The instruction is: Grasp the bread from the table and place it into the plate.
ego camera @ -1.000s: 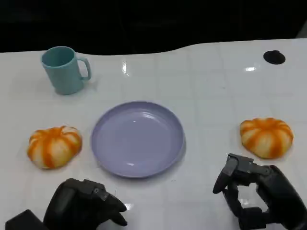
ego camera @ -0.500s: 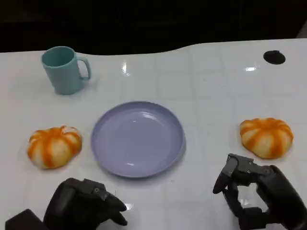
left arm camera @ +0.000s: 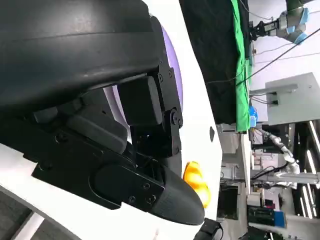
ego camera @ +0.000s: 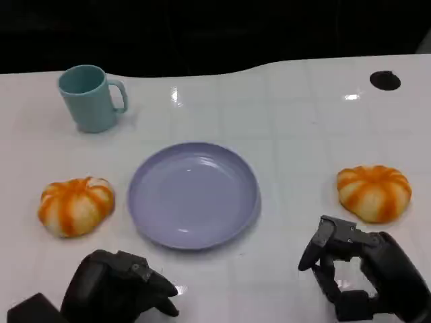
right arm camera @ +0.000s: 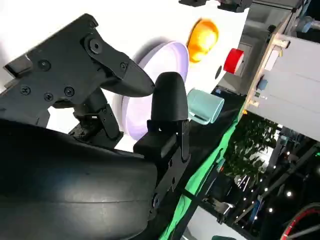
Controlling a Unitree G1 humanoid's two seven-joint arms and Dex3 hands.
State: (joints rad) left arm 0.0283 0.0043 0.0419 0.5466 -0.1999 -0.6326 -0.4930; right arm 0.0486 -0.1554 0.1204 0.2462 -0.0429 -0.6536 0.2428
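1. One round orange-and-cream striped bread bun (ego camera: 374,192) lies on the white table (ego camera: 296,121) to the right of the plate, just beyond my right hand and not touching it.
2. A second bun of the same orange-and-cream look (ego camera: 75,205) lies on the table to the left of the plate, near its rim but apart from it, ahead of my left hand.
3. The shallow round lilac plate (ego camera: 194,194) sits between the two buns with nothing in it.
4. My right hand (ego camera: 360,277) hovers at the near edge of the table, fingers nearly closed and bent, holding nothing.
5. My left hand (ego camera: 118,288) is low at the near edge, fingers curled loosely and pointing to the right, nothing in its grasp.
6. A teal plastic mug (ego camera: 91,97) with its handle to the right stands upright at the far left, well apart from the plate.
7. A small round black spot (ego camera: 384,80) sits on the table at the far right.
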